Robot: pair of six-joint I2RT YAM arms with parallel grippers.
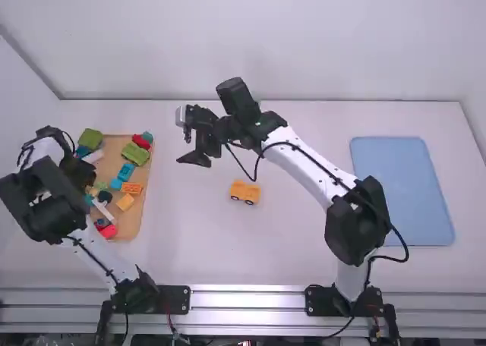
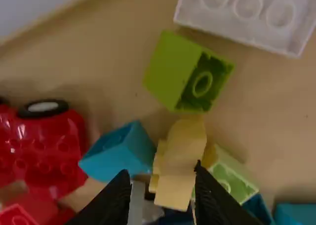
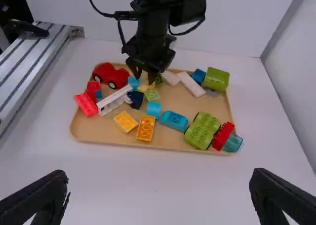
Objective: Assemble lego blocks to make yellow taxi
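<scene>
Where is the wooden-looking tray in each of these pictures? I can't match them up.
High view: the tray is at the left side.
Left wrist view: the tray is close up, spread across most of the picture.
Right wrist view: the tray is in the upper middle.
Shared landmark: red blocks lying on it.

Car base (image 1: 241, 192): yellow-orange over dark wheels, as I saw it.
Tray (image 3: 98, 131): plain tan (wood-coloured, to my distant eye).
Curvy block (image 2: 178, 161): it looked pale yellow to me.
Flat block (image 3: 126, 121): I read it as warm yellow.
Studded brick (image 3: 146, 128): orange, a deeper tone than I saw on the flat block.
Toy car (image 3: 111, 75): bright red, with black tyres.
Open cube (image 2: 173, 72): I saw lime green.
Tabletop (image 1: 304, 262): it was white.
Mat (image 1: 402, 190): it showed me an even light blue.
</scene>
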